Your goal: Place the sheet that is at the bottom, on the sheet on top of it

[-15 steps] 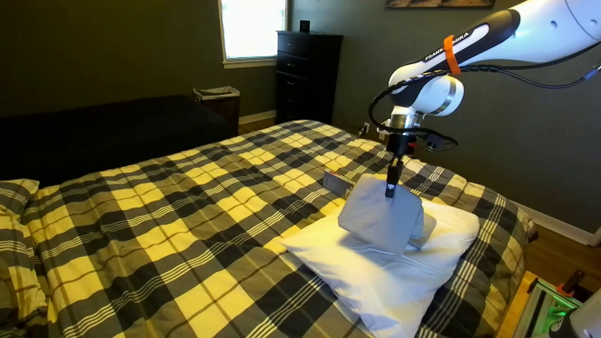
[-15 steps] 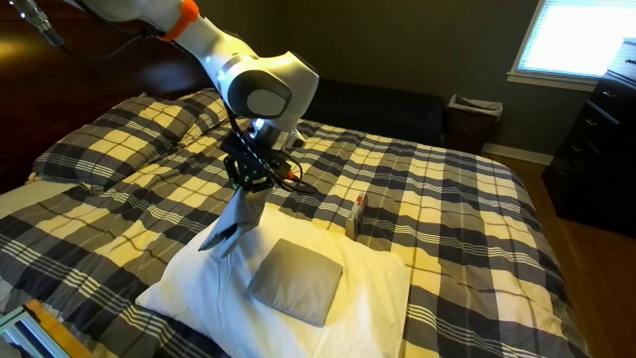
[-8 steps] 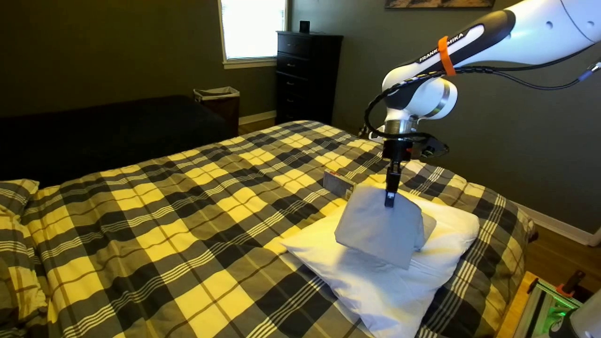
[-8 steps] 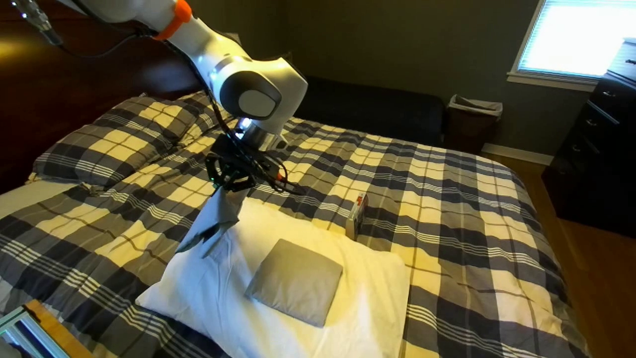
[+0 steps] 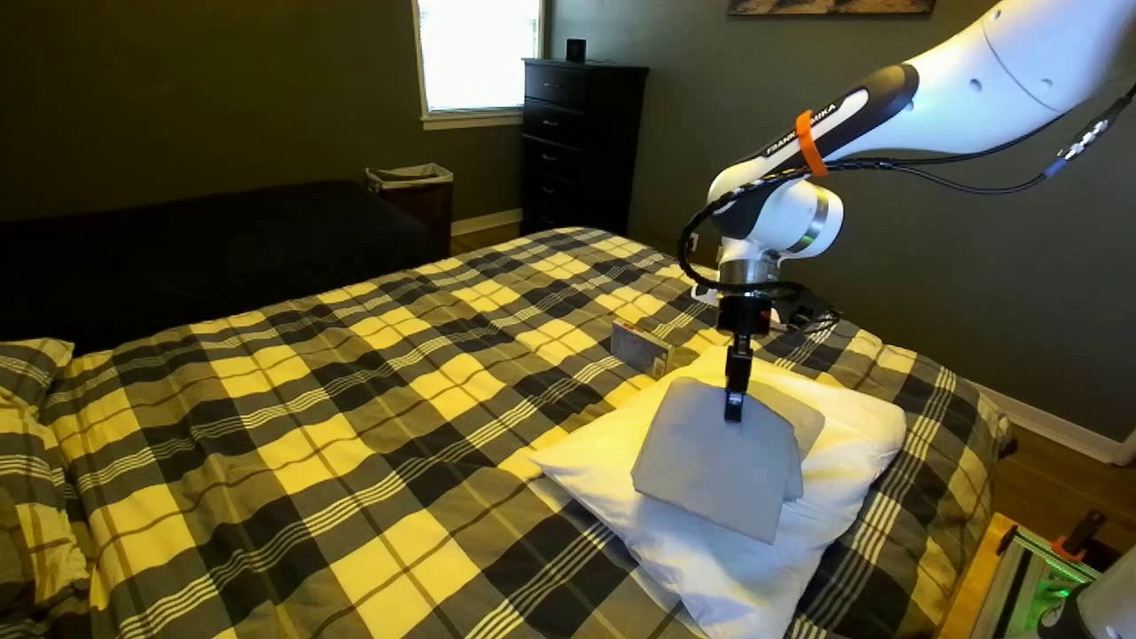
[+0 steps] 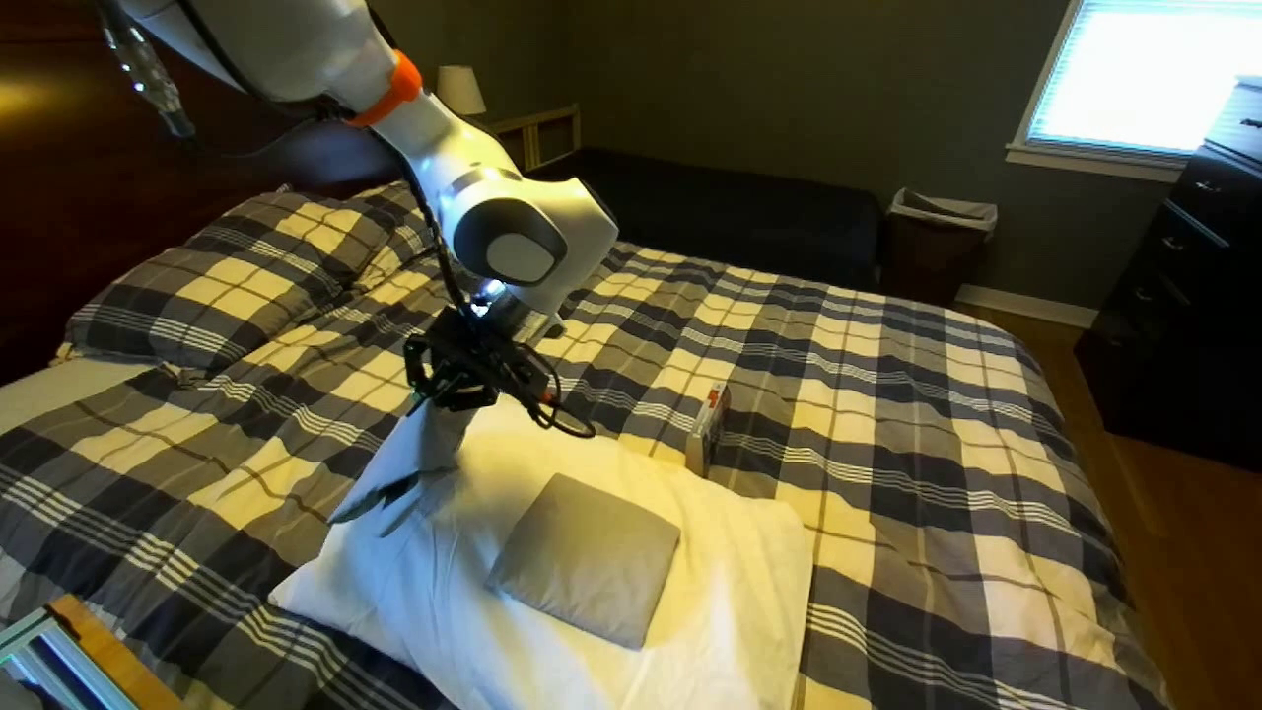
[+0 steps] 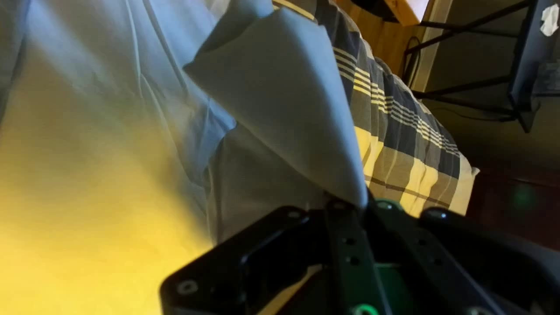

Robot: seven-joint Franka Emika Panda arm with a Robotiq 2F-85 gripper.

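The gripper (image 5: 734, 406) was closed tight on the upper edge of a folded grey sheet (image 5: 714, 470), which hung over the white pillow (image 6: 730, 602); whether its lower corners touched was unclear. In an exterior view it hung left of the flat grey sheet (image 6: 592, 562), well short of covering it. Released there, it would likely have landed beside its target. Pinched at one edge, its splayed layers could have buckled or unfolded, and a low sweep right might have dragged the flat grey sheet askew.
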